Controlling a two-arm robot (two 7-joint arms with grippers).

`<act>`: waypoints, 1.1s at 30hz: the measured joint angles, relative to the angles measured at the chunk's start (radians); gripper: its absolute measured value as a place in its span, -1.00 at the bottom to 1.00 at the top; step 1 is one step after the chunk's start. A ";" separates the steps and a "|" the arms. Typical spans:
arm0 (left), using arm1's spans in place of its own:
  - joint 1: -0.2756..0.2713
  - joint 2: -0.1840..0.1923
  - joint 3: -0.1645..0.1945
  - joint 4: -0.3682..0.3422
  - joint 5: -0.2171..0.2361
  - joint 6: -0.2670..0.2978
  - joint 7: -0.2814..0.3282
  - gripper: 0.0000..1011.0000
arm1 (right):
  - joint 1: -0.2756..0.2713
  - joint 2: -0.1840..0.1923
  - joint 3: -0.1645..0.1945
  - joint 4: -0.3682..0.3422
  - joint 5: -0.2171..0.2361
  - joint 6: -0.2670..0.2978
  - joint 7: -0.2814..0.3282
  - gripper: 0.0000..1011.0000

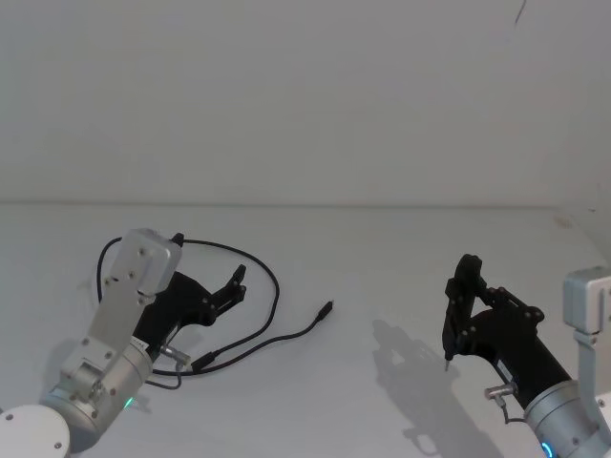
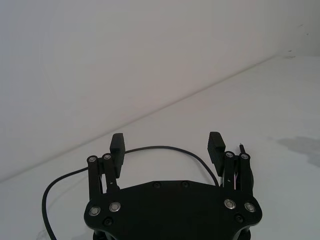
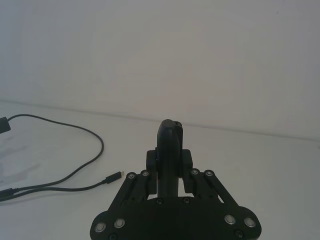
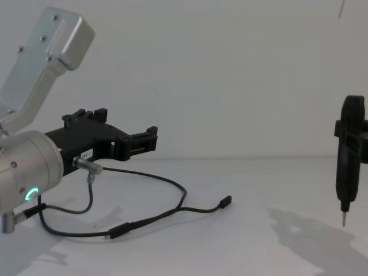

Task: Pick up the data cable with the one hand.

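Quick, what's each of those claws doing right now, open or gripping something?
Left gripper: open, holding nothing.
Right gripper: shut on the black pen-shaped tool.

Lab test setup: white tabletop [image 1: 382, 277], plain white wall [image 1: 286, 95].

Long thin black forked data cable [image 1: 276, 286] lies looped on the left side of the white table [image 1: 382, 248]. The black blocky left gripper [image 1: 234, 284] hangs right over that loop. The right gripper [image 1: 466, 291], black pen-shaped tool [image 4: 348, 167] between its fingers, is well off to the right.
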 joint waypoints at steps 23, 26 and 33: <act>0.000 0.000 0.000 0.001 -0.001 -0.001 -0.001 0.98 | 0.000 0.000 0.000 0.000 0.000 0.000 0.000 -0.45; 0.000 0.000 0.000 0.001 -0.001 -0.001 -0.001 0.98 | 0.000 0.000 0.000 0.000 0.000 0.000 0.000 -0.45; 0.000 0.000 0.000 0.001 -0.001 -0.001 -0.001 0.98 | 0.000 0.000 0.000 0.000 0.000 0.000 0.000 -0.45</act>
